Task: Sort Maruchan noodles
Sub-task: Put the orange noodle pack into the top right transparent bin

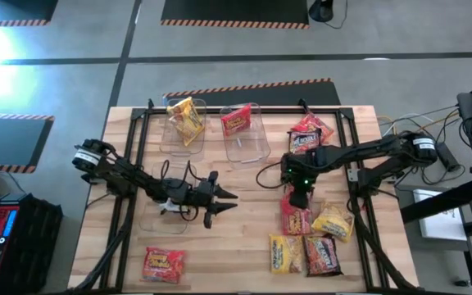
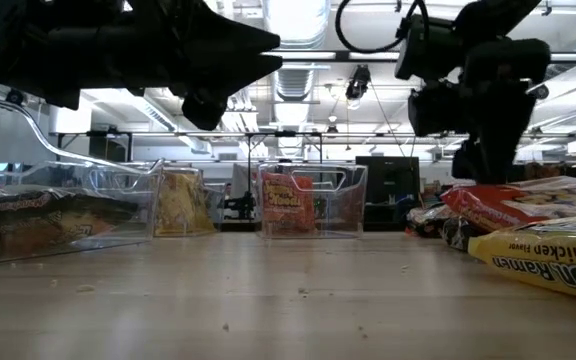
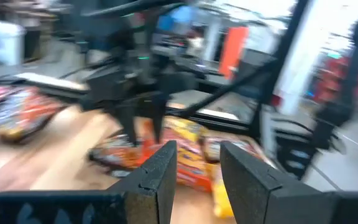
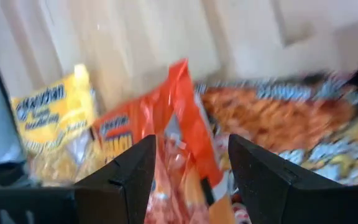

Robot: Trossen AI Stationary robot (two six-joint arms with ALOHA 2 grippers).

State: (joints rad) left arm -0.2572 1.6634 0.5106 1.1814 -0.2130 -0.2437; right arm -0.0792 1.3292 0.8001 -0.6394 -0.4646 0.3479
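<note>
R claw point(image 1: 296, 199) hangs over the noodle pile on the table's point(image 1: 244, 238) right side, jaws wide, a red-orange packet point(image 4: 166, 155) between them but not clamped. L claw point(image 1: 222, 202) mid-table, jaws partly apart, holding nothing. One yellow packet point(image 1: 186, 119) and one red packet point(image 1: 237, 120) sit in separate clear bins point(image 1: 248, 139); another red packet point(image 1: 163, 264) lies at front left.

A: What colour are the noodle packs?
B: One yellow pack point(image 1: 185, 117) and one red pack point(image 1: 237, 120) sit in clear bins point(image 1: 256, 143).
A: And the table point(image 1: 244, 213)?
B: Light wood. The arms point(image 1: 129, 174) are black
</note>
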